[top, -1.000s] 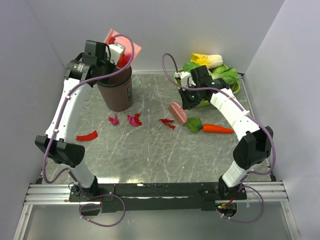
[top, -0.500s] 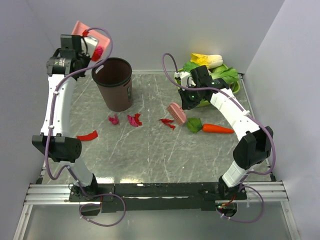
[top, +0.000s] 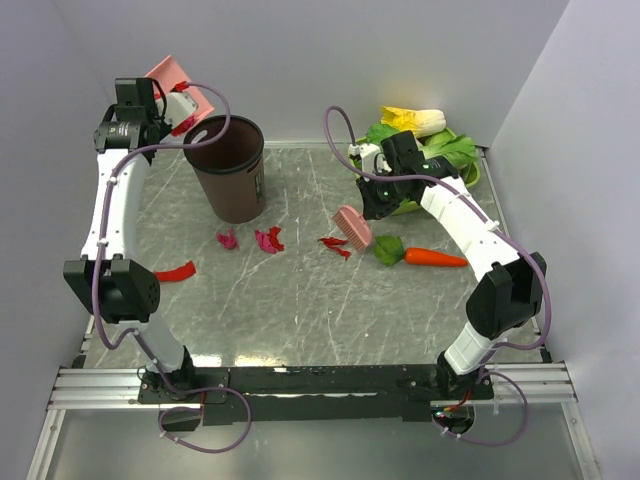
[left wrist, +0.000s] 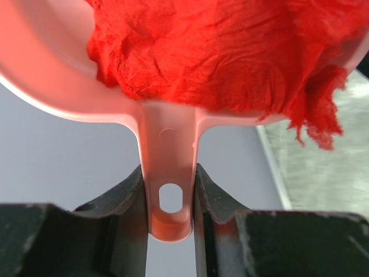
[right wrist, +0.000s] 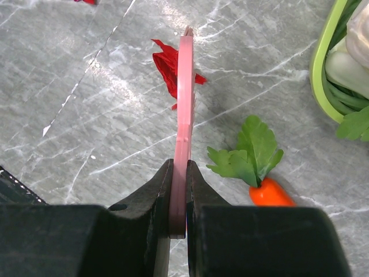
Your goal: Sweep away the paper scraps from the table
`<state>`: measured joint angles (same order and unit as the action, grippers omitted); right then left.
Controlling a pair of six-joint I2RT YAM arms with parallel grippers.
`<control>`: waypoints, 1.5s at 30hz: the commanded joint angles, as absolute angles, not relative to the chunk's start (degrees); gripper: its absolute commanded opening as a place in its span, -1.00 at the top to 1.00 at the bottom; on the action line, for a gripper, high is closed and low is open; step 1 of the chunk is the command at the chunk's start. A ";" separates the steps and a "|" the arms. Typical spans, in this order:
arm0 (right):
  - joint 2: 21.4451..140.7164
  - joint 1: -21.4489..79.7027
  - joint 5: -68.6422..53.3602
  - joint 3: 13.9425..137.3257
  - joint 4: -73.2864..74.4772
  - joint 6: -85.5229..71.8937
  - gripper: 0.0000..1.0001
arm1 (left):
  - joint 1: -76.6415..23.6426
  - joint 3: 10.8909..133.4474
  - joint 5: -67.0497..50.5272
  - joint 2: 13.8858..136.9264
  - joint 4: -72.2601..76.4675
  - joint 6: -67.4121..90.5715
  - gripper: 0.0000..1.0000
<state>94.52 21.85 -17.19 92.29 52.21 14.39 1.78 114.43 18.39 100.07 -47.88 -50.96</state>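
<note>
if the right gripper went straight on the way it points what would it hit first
The right gripper, shut on the pink brush, points down at the table. The brush's far end would likely meet the red paper scrap beside it first, though depth is unclear.

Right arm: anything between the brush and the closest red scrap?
Nothing visible. The right gripper is shut on the pink brush, and the nearest red scrap lies on the table right by the brush's far end. The carrot sits on the brush's other side, clear of that path.
</note>
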 commanded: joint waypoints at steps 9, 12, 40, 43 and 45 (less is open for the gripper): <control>90.88 21.45 -17.49 90.62 50.71 14.85 1.00 | 0.79 108.37 20.92 97.38 -29.01 -78.91 0.99; 90.88 21.45 -17.49 90.62 50.63 14.85 1.00 | 0.35 106.27 20.57 96.33 -25.32 -85.32 0.99; 92.20 21.45 -17.75 91.50 50.89 15.12 1.00 | 0.35 91.75 16.26 90.53 0.70 -102.31 0.98; 92.29 21.53 -17.93 91.58 50.98 15.03 1.00 | -1.21 92.98 16.08 89.91 1.94 -95.91 0.98; 92.37 21.45 -17.76 91.84 51.06 15.12 1.00 | -2.45 95.26 16.08 88.87 -0.77 -86.47 0.98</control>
